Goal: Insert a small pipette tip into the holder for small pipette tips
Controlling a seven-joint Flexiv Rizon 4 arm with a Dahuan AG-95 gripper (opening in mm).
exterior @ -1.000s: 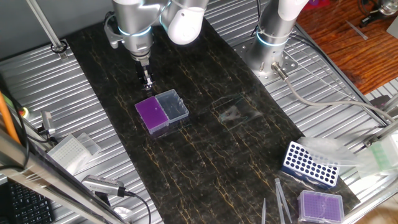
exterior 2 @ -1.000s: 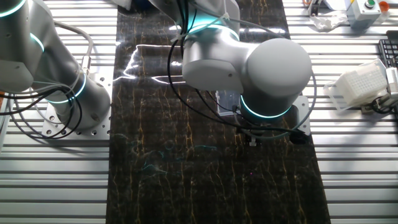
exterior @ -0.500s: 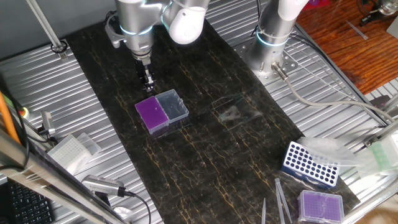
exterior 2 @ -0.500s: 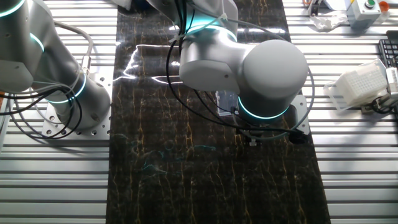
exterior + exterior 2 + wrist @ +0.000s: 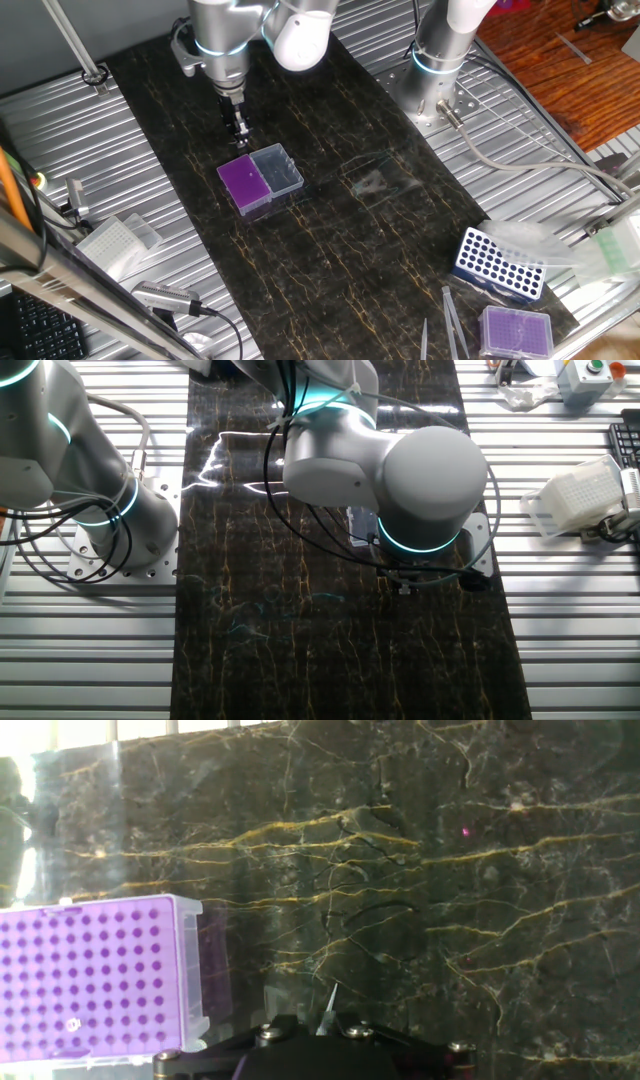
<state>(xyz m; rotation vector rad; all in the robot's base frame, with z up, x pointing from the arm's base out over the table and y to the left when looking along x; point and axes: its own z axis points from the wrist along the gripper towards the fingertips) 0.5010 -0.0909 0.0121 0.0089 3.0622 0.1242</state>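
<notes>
Pinching a small pipette tip [image 5: 328,1004] between the jaws of the gripper [image 5: 238,137], with the thin pale end poking out. Looks pressed together on it, though only a sliver shows in the hand view. Held pointing down, probably so as to slide straight into a hole.

Hanging above the dark table [image 5: 330,260], just beside the holder for small pipette tips [image 5: 247,185], not over it. Seen in the hand view off to the left [image 5: 95,975], with many little holes in the purple top. One hole looks filled by something pale; too small to tell.

Sitting flat near the middle of the table, with the clear lid [image 5: 279,169] flipped open to one side. Good for reaching the holes from above. Mostly hidden behind the big arm in the other fixed view.

Next, most likely: slide sideways over the purple grid, line up with a hole, then go down slowly. Easy to miss such tiny holes or bend the tip.

Far off in a corner: a blue rack [image 5: 499,264] and a paler purple box [image 5: 516,330]. Not for this job.
</notes>
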